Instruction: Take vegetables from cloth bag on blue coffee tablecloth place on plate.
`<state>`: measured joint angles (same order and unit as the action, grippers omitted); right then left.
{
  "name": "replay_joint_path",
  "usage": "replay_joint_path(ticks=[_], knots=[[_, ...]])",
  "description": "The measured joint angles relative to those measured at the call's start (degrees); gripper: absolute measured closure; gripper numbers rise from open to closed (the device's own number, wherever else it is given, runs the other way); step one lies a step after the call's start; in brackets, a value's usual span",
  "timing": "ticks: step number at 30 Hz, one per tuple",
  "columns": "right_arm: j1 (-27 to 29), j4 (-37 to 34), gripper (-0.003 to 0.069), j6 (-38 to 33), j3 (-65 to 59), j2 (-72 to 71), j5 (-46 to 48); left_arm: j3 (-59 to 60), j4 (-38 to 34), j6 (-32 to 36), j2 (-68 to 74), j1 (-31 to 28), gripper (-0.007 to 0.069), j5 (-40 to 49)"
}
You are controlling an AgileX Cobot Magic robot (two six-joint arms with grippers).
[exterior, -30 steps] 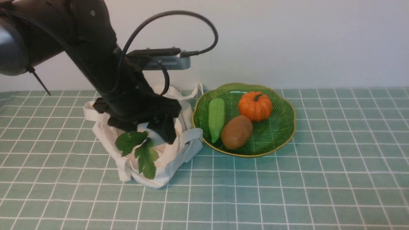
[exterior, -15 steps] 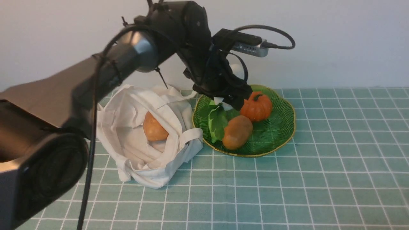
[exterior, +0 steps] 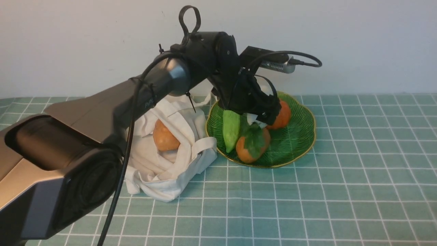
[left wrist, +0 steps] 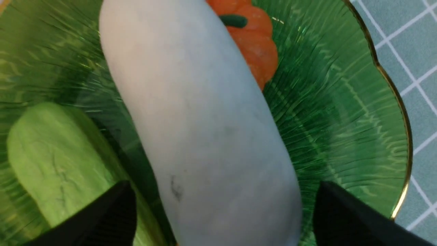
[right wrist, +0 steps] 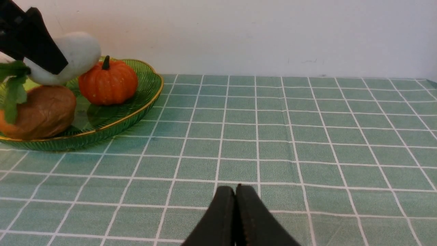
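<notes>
Your left gripper (left wrist: 225,208), fingers spread wide, has the white radish (left wrist: 201,126) lengthwise between them, over the green plate (left wrist: 355,112).

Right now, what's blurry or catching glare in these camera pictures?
Left wrist view: gripper fingertips out of focus, radish mostly sharp, pale sheen on the plate. Front view: leaves smeared, bright glint on the left arm's metallic joint. Right wrist view: tablecloth grid crisp, no strong glare there.
</notes>
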<state>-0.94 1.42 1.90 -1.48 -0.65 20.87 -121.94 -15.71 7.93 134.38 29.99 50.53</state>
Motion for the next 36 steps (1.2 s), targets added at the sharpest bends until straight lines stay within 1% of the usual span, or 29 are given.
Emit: replay_joint_path(ticks=[4,7,8,11,12,13,15,17,19,20,21,24,27,31,36], knots=[[0.0,0.0,0.0676,0.0,0.0,0.0,0.0,0.0,-0.1,-2.6,-0.3,-0.9,-0.0038,1.9],[0.0,0.0,0.0676,0.0,0.0,0.0,0.0,0.0,0.0,-4.6,-1.7,-1.9,-0.0003,5.4],[0.0,0.0,0.0676,0.0,0.0,0.0,0.0,0.0,0.0,-5.1,-2.7,-2.3,0.0023,6.7],[0.0,0.0,0.0676,0.0,0.0,0.0,0.0,0.0,0.1,-5.8,-6.4,-3.7,0.0139,9.6],[0.0,0.0,0.0676,0.0,0.0,0.0,0.0,0.0,0.1,-5.9,-7.4,-3.9,0.0159,10.3],[0.0,0.0,0.0676,0.0,0.0,0.0,0.0,0.0,0.1,-5.9,-9.8,-4.8,0.0248,11.8],[0.0,0.0,0.0676,0.0,0.0,0.0,0.0,-0.1,0.1,-5.5,-13.2,-5.7,0.0358,14.6],[0.0,0.0,0.0676,0.0,0.0,0.0,0.0,-0.2,0.2,-3.2,-16.7,-6.0,0.0503,17.9],[0.0,0.0,0.0676,0.0,0.0,0.0,0.0,-0.2,0.3,0.0,-20.2,-5.8,0.0581,19.9],[0.0,0.0,0.0676,0.0,0.0,0.0,0.0,-0.2,0.3,1.7,-22.7,-5.4,0.0603,20.3],[0.0,0.0,0.0676,0.0,0.0,0.0,0.0,-0.1,0.3,2.8,-25.4,-5.0,0.062,20.5],[0.0,0.0,0.0676,0.0,0.0,0.0,0.0,0.9,0.4,3.9,-30.2,-4.4,0.0629,20.7],[0.0,0.0,0.0676,0.0,0.0,0.0,0.0,4.4,0.6,4.7,-37.3,-4.1,0.0629,21.2],[0.0,0.0,0.0676,0.0,0.0,0.0,0.0,12.8,1.8,4.7,-45.6,-4.1,0.0629,21.3],[0.0,0.0,0.0676,0.0,0.0,0.0,0.0,28.5,2.5,4.5,-56.4,-4.1,0.0629,21.3]])
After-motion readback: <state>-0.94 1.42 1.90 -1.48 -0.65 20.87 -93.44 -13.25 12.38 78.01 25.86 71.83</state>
